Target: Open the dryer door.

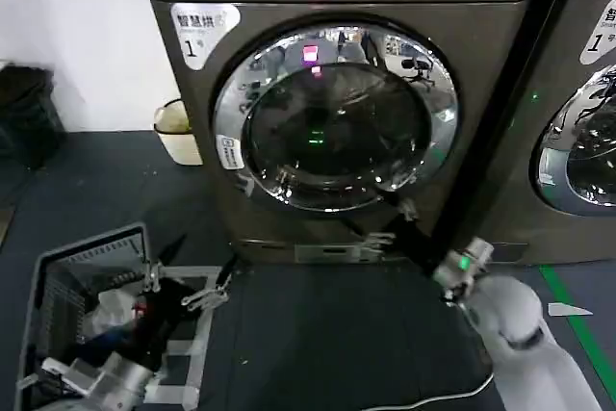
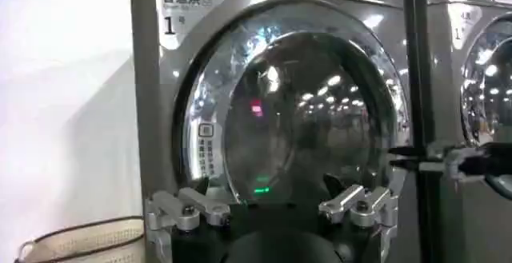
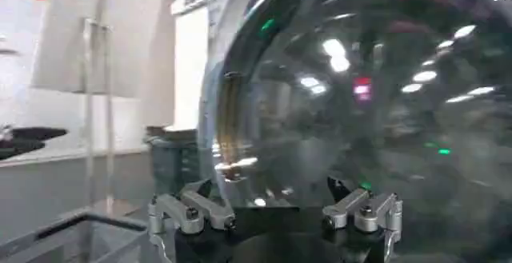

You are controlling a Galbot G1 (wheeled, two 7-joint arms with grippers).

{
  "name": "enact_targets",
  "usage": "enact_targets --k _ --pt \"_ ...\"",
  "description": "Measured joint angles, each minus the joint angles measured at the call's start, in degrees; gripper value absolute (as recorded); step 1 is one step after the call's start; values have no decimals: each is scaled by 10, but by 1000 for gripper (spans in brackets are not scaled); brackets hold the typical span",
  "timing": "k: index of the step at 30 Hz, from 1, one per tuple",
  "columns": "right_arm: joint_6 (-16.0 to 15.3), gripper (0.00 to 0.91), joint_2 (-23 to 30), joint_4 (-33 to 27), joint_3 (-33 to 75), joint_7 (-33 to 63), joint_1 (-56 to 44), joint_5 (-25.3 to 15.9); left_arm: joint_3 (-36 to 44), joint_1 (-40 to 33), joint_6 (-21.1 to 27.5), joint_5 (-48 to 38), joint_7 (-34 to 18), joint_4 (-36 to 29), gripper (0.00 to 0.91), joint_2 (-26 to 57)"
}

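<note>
The dryer (image 1: 192,103) stands straight ahead, dark bronze-grey, with a white "1" sticker and a pink light on top. Its round dryer door (image 1: 337,122) has a wide chrome rim around dark glass and lies flat against the front. My right gripper (image 1: 393,223) is open at the door's lower right rim, close to the chrome. In the right wrist view the right gripper (image 3: 272,197) faces the glass bowl (image 3: 360,113) with nothing between its fingers. My left gripper (image 1: 183,281) hangs open, low on the left, away from the door (image 2: 304,113). The left gripper (image 2: 268,197) holds nothing.
A second like machine (image 1: 587,141) stands to the right, past a dark vertical post (image 1: 500,113). A plastic laundry basket (image 1: 58,276) sits on the floor at the lower left. A cream bin (image 1: 178,132) stands beside the dryer's left side. Green tape (image 1: 577,334) marks the floor.
</note>
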Motion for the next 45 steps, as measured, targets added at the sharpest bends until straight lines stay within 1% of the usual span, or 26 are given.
enact_targets --k 5,10,14,18,26,36,45 --pt "4 907 12 -55 -47 1 61 -1 3 0 -11 14 -4 -6 907 0" --pt "2 907 26 -107 -98 4 124 -18 3 -1 -28 24 -10 -2 907 1" --pt "3 907 44 -145 -134 3 168 -20 2 2 -28 5 -4 6 907 2" --pt "8 907 65 -175 -159 3 197 -40 3 3 -24 3 -5 7 907 1" --pt "5 907 100 -203 -192 17 236 -50 6 10 -13 6 7 2 907 0" --pt "-3 907 127 -209 -217 33 258 -52 10 14 -13 15 6 -1 907 -4" --pt "-4 907 148 -235 -233 34 273 -54 13 17 -14 15 8 -1 907 -6"
